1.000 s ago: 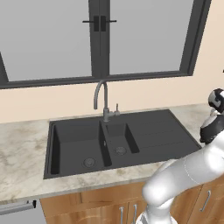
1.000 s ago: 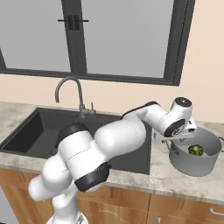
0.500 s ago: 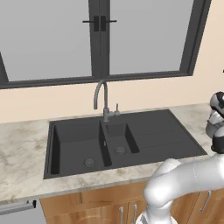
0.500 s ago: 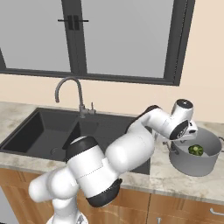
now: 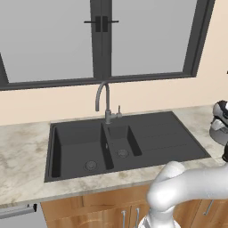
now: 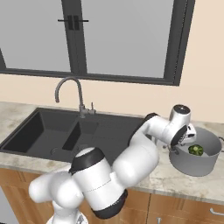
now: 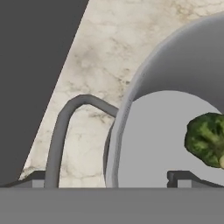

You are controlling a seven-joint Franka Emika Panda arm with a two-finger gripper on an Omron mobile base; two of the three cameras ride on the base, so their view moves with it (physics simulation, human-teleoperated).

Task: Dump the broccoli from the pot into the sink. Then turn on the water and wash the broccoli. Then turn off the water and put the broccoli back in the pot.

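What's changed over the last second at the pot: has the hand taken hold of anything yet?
The hand is still at the left rim of the pot, one fingertip outside the wall by the handle and one inside. Nothing is visibly gripped yet. The pot has stayed on the counter with the broccoli inside; the faucet is unchanged.

My arm (image 5: 191, 187) rises at lower right over the marble bench (image 5: 22, 151). The dark sink (image 5: 147, 138) lies ahead, its gooseneck faucet (image 5: 104, 100) standing below the window (image 5: 102, 40)
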